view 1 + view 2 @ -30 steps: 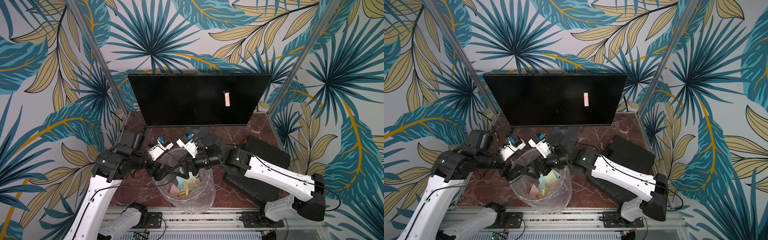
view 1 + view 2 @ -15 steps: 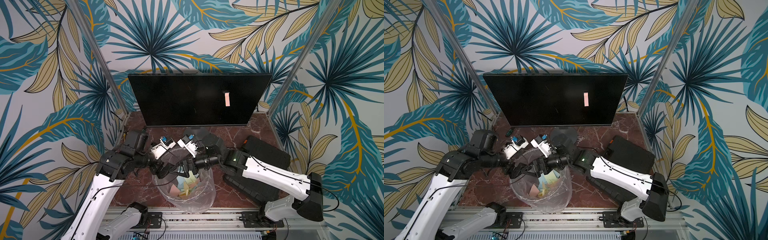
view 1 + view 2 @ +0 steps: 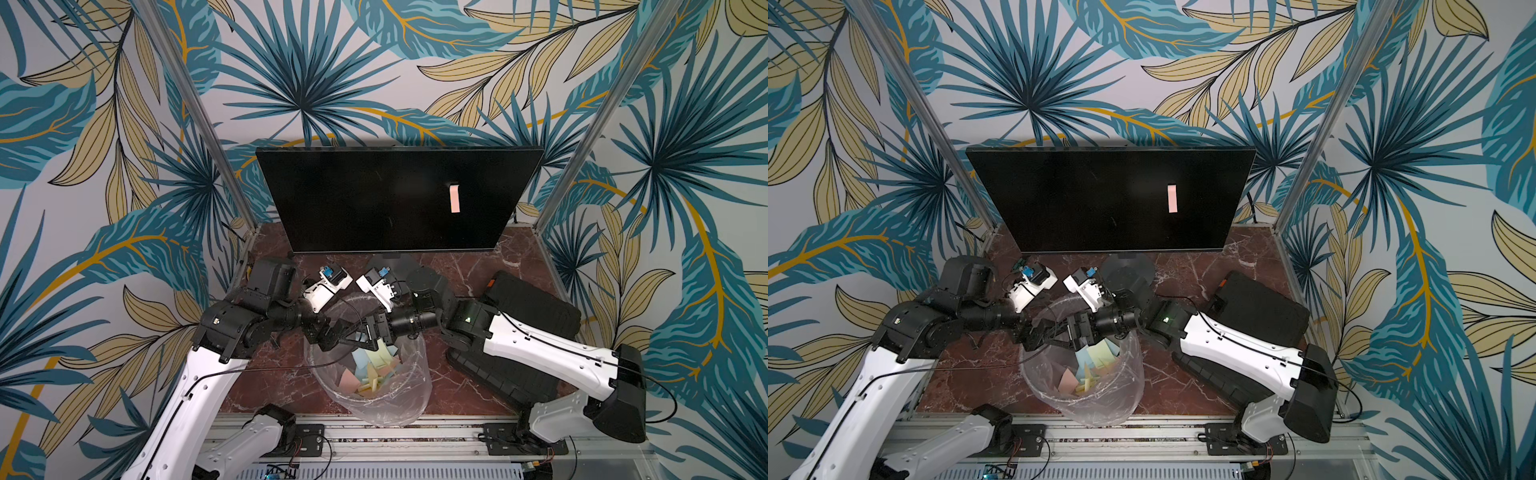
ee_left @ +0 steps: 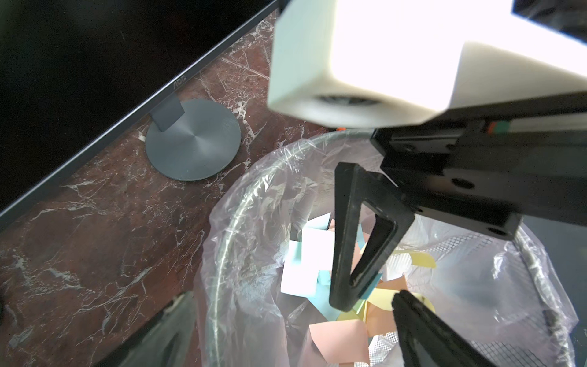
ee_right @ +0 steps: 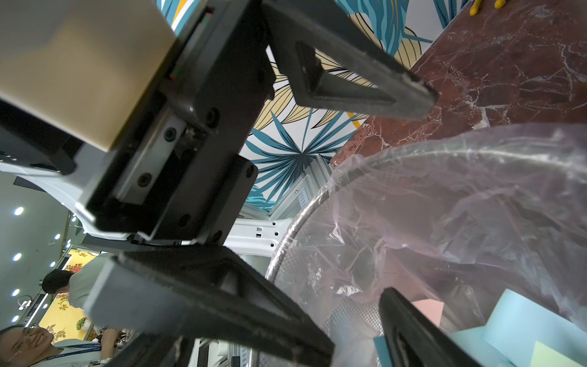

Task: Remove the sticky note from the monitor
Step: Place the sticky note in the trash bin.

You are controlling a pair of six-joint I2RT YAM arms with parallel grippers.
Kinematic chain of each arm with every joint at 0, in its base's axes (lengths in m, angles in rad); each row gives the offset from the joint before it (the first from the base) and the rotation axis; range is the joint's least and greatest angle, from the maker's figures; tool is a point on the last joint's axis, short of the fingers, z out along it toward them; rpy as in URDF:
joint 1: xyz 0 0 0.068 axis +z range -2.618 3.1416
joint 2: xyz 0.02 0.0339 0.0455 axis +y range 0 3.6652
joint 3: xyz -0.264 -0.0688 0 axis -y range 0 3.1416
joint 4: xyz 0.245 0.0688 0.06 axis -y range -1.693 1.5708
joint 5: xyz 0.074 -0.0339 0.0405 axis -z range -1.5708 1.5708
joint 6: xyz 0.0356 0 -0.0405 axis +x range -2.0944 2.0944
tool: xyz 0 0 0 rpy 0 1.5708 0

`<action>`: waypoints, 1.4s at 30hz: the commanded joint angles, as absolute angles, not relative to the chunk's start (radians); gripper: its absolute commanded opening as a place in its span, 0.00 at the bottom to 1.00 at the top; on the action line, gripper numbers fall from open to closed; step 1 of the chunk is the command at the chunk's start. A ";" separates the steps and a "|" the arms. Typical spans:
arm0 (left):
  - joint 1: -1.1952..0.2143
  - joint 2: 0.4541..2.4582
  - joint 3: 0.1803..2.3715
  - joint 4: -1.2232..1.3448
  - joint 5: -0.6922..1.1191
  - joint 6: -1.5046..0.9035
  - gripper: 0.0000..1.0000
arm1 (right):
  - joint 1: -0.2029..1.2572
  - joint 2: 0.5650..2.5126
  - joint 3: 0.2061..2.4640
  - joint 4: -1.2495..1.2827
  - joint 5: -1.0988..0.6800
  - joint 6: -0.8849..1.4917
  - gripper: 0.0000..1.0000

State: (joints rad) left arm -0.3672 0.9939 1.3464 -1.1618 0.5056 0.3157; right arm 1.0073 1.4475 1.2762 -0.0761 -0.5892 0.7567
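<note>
- The left pincer (image 3: 345, 332), black with triangular fingers, is released. The right wrist view shows its two fingers (image 5: 349, 92) spread far apart with nothing gripped.
- The right pincer (image 3: 366, 332) faces it tip to tip and is also released. One of its fingers (image 4: 359, 235) hangs over the bin mouth, and it clasps nothing.
- Both hover above the monitor-side rim of the wire-mesh wastebasket lined with a clear plastic bag (image 3: 409, 386). Loose pastel paper notes (image 3: 374, 370) lie inside it.
- The narrow pink sticky note (image 3: 455, 199) clings to the right half of the screen of the large flat black monitor (image 3: 365, 199). It sits above mid-height with its top edge curling, well apart from both pincers.
- The monitor's round grey disc base (image 4: 193, 139) stands on the red-brown marble tabletop (image 3: 270, 374), between the wastebasket and the screen.
- Two white wrist-camera housings (image 3: 328, 284) rise between the pincers and the monitor's lower bezel.
- A black ribbed plastic case with an orange latch (image 3: 536, 311) lies on the right, partly under the right arm.
</note>
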 commanded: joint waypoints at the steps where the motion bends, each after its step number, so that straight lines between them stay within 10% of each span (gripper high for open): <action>1: -0.388 1.023 1.300 -1.162 0.486 0.319 1.00 | 1.017 1.422 1.297 0.182 -0.629 0.805 0.91; 42: -0.393 0.984 1.319 -1.149 0.451 0.331 1.00 | 1.018 1.278 1.192 0.224 -0.572 0.675 0.90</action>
State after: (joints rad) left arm -0.3920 0.9901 1.3167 -1.1503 0.4534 0.3260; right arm 1.0126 1.2789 1.2022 0.1940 -0.5793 0.6765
